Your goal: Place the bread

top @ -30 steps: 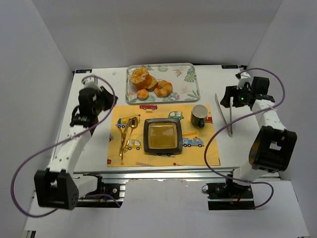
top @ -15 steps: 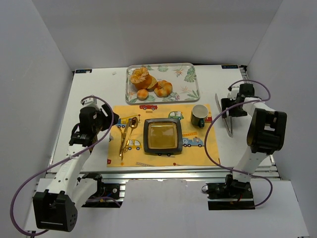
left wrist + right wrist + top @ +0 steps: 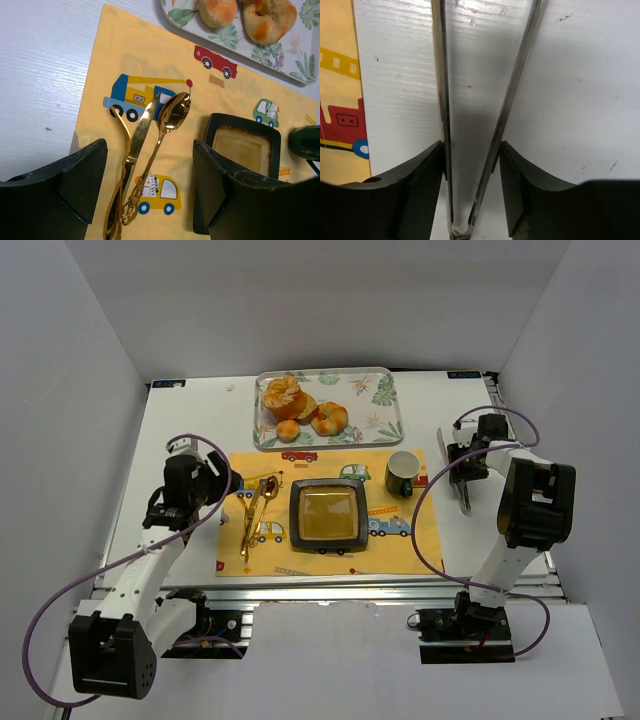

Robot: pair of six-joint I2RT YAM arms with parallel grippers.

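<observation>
The bread (image 3: 329,418) is a golden-brown knotted roll lying in the leaf-patterned tray (image 3: 385,420) at the back; it also shows at the top of the left wrist view (image 3: 267,20). My left gripper (image 3: 210,483) hovers open over the left edge of the yellow placemat (image 3: 400,545), with gold cutlery (image 3: 160,130) below its jaws (image 3: 150,150) and nothing held. My right gripper (image 3: 466,465) is down at the right side of the table. Its fingers (image 3: 420,170) press on both arms of the metal tongs (image 3: 440,100), near their joined end.
A ruffled orange pastry (image 3: 285,395) and a small round bun (image 3: 288,429) share the tray. On the placemat stand a dark square plate (image 3: 327,515) and a green mug (image 3: 403,472). The tongs (image 3: 464,498) lie on white table close to the right wall.
The left gripper has come back from near the tray to the placemat's left edge and opened wide. The right gripper has dropped onto the tongs and narrowed its jaws against them.
</observation>
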